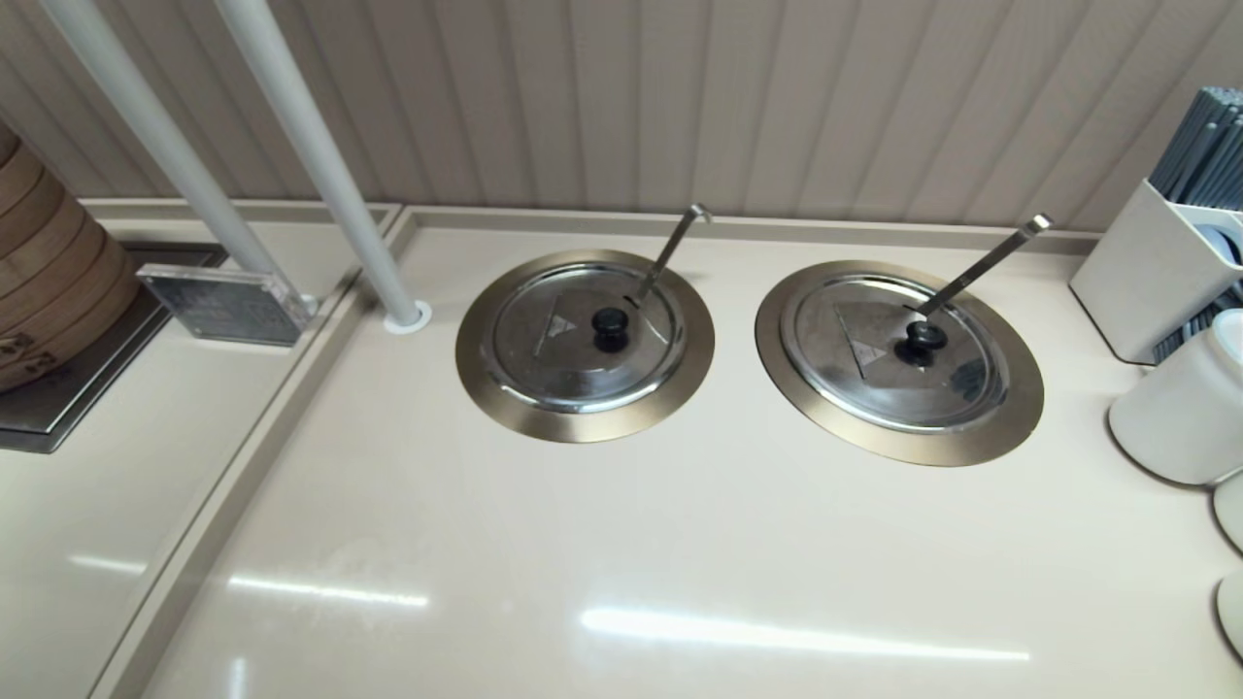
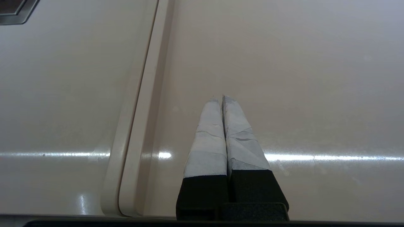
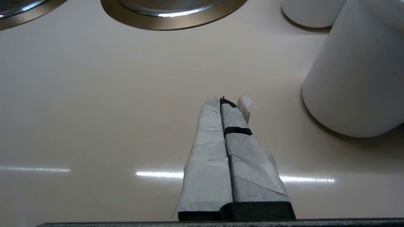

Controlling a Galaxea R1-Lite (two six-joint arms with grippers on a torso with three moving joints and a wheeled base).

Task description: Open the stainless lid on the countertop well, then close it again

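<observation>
The stainless lid (image 1: 554,351) with a plain black dome knob (image 1: 610,328) lies shut on the left well, inside its bronze-gold collar (image 1: 583,423). A hook-tipped ladle handle (image 1: 680,238) sticks out through the lid's edge notch toward the back wall. Neither arm shows in the head view. In the left wrist view my left gripper (image 2: 220,97) is shut and empty over bare counter beside a raised seam (image 2: 139,104). My right gripper (image 3: 221,100) is also shut and empty, well short of the wells; a sliver of the left collar (image 3: 25,16) shows far off.
The twin lid (image 1: 874,374) with a black dome knob and a straight ladle handle (image 1: 986,260) sits to the right; its collar (image 3: 173,23) lies ahead of my right gripper. White containers (image 1: 1180,403) (image 3: 356,72) and a utensil holder (image 1: 1151,267) crowd the right edge. Two white poles (image 1: 320,165) and a bamboo steamer (image 1: 49,282) stand left.
</observation>
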